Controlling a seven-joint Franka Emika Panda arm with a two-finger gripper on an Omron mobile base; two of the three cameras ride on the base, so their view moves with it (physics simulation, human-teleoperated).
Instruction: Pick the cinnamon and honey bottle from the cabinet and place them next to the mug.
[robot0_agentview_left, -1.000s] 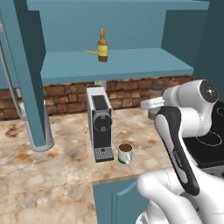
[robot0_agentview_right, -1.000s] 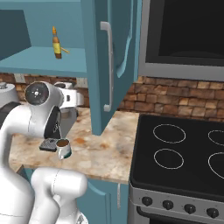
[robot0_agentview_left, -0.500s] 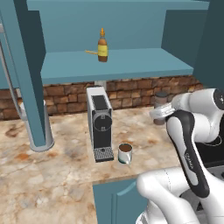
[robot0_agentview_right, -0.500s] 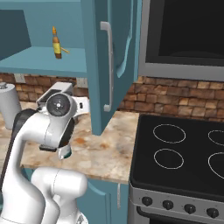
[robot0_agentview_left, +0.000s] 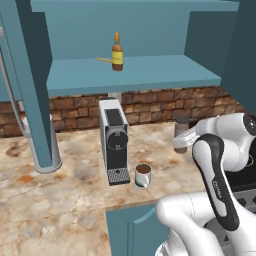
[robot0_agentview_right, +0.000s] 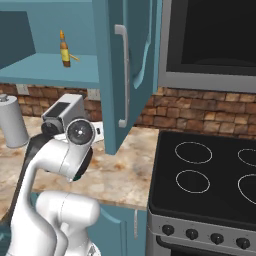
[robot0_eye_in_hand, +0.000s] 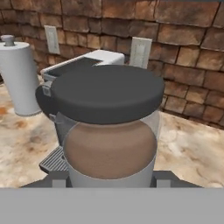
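A teal cabinet (robot0_agentview_left: 135, 75) is hanging open above a marbled tabletop (robot0_agentview_left: 60, 200), with a brick wall (robot0_agentview_left: 150, 102) running behind. In the right base view an open cabinet door (robot0_agentview_right: 127, 75) is covering part of the shelf, and a black stove (robot0_agentview_right: 205, 180) is sitting to the right of the tabletop under a dark oven or microwave front (robot0_agentview_right: 210, 40). The stove is cut off at the edge of the left base view, behind the robot's arm.

A white arm is filling the lower right of the left base view and hiding part of the tabletop. A grey coffee machine (robot0_agentview_left: 114, 140) is standing against the wall. A paper towel roll (robot0_agentview_right: 12, 120) is standing at the far left in the right base view.

The honey bottle (robot0_agentview_left: 117, 52) is standing upright on the cabinet shelf. The mug (robot0_agentview_left: 143, 175) is sitting on the tabletop just beside the coffee machine's drip tray, with brown liquid inside.

The cinnamon (robot0_eye_in_hand: 109, 127) is looming close in the hand view, upright, its dark lid on top. In the left base view the cinnamon is showing near the arm's end, right of the coffee machine. The gripper (robot0_agentview_left: 181, 142) is holding the cinnamon, its fingertips mostly hidden by the jar. Whether the jar is touching the tabletop is hard to tell.
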